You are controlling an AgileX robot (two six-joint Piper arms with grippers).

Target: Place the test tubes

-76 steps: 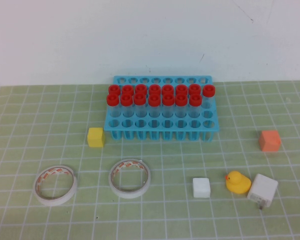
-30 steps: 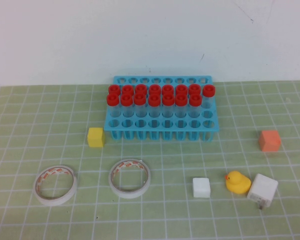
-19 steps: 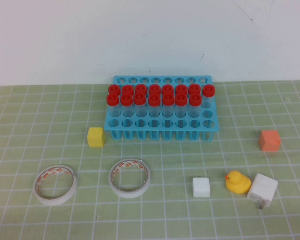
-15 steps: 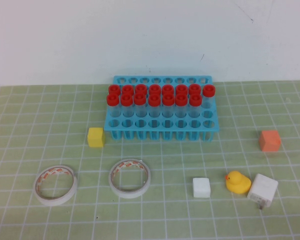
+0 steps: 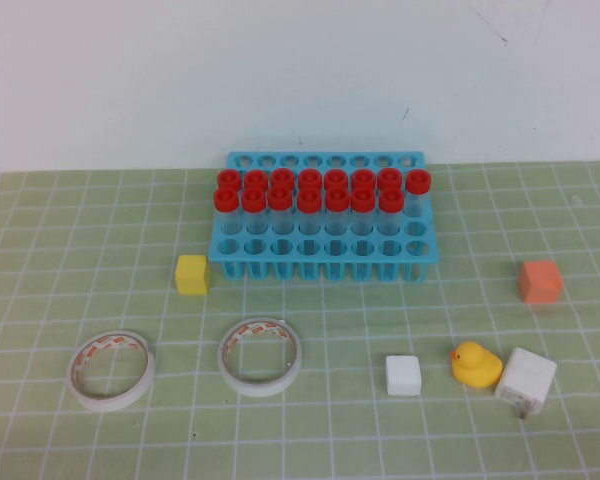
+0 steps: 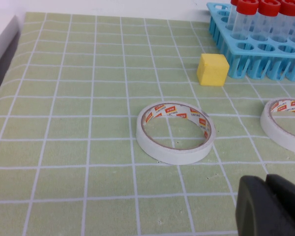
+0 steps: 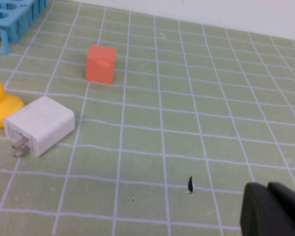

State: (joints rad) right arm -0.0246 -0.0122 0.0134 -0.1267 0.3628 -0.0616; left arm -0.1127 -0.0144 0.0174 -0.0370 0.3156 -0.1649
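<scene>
- The left gripper (image 6: 266,184) shows only in its own wrist view, low over the mat near the left tape roll (image 5: 108,398). Its fingers are pressed together and hold nothing.
- The second tape roll (image 5: 260,382) and the yellow cube (image 5: 192,274) lie where they lay over the last seconds, and neither is touched.
- The blue rack (image 5: 320,262) stands at the middle back. The red-capped test tubes (image 5: 309,190) stand upright in two of its rows, the rear one full across and the one in front of it short of a tube at its right end.
- Nothing on the table has shifted lately, tubes included, so no placing is under way.
- No loose tube shows on the mat. One may lie outside these views, so I would not call the job done.
- The white cube (image 5: 402,375), rubber duck (image 5: 474,364), charger plug (image 5: 526,380) and orange cube (image 5: 539,282) sit undisturbed at the right.
- The right gripper (image 7: 268,189) likewise shows only in its wrist view, low in front and to the right of the charger plug. It is closed tight and empty.
- With both arms idle, I judge this to be a rest at the start or the end.
</scene>
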